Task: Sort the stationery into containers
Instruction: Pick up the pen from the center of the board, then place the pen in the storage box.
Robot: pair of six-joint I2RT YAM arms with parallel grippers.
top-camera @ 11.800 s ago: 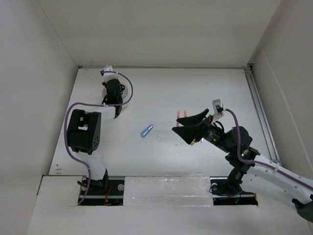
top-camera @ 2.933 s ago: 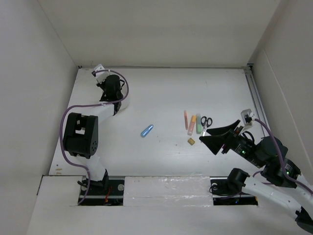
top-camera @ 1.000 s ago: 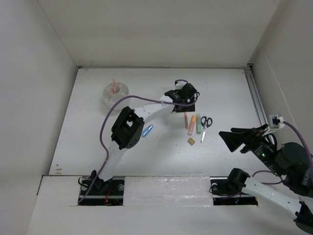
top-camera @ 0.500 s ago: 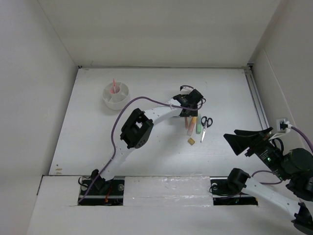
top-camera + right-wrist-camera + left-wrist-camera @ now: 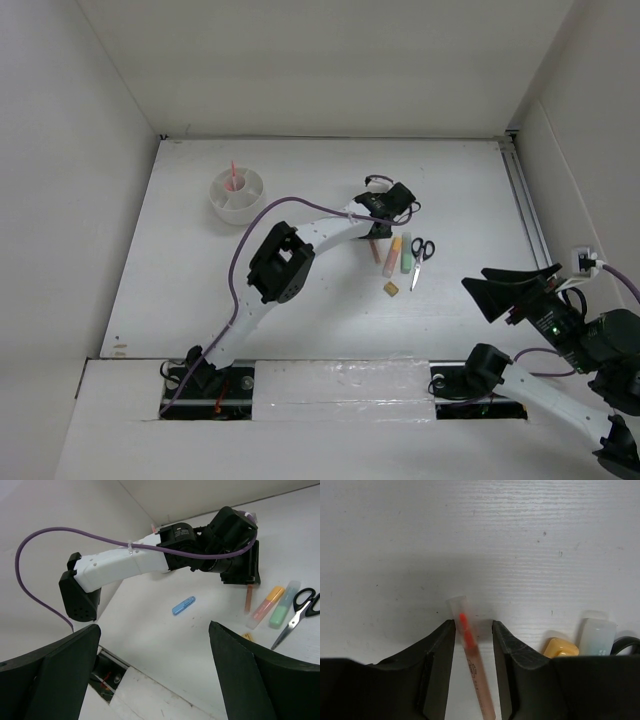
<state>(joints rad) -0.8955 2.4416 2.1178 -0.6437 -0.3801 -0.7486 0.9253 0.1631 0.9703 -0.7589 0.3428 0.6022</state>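
Your left gripper (image 5: 473, 626) straddles the thin pen (image 5: 472, 662). In the left wrist view the pen runs up and down the frame, leaning slightly to the lower right, so the jaws close square across it. Its clear capped end pokes past the fingertips toward the top. The jaws are drawn in close with only slivers of table showing beside the pen, so you cannot tell whether they pinch it.

In the top view the left arm reaches from its base at lower left to mid-frame, wrist bent down. The white cup (image 5: 231, 215) sits well apart at upper left. The right gripper (image 5: 512, 282), spread wide and empty, hangs at lower right.
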